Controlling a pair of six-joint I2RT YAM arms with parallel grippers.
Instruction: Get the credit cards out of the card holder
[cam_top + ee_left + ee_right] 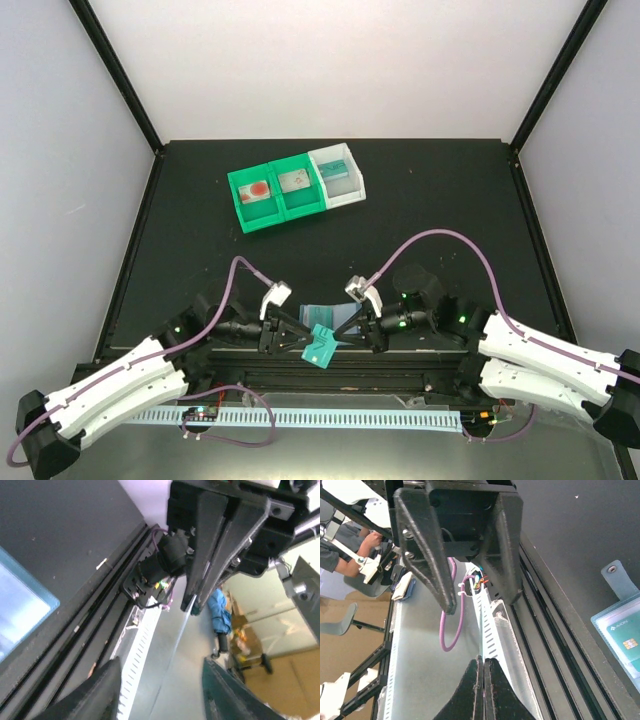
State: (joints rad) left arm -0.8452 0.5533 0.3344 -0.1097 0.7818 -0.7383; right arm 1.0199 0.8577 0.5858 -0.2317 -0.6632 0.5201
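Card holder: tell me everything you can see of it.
The card holder is a flat, light-blue translucent plastic wallet lying on the black table between the two arms. A rounded side tab with a snap stud sticks out. Through its clear pocket shows a pale card with a gold chip. Nothing grips it.

- Free passage is offered over the bare black table top (450, 210) on either side of the far centre.
- The far centre is blocked by two green plastic bins (275, 197) and one white plastic bin (338, 177), which touch in a row.
- The near centre is closed off by the left gripper (298, 340) and the right gripper (352, 338). The gap between them is filled by a teal-green plastic card (320, 351), which is pinched by the right gripper. A light-blue translucent card holder (322, 312) lies just beyond.
- Headroom above both wrists is cut by arched purple cables (440, 237).
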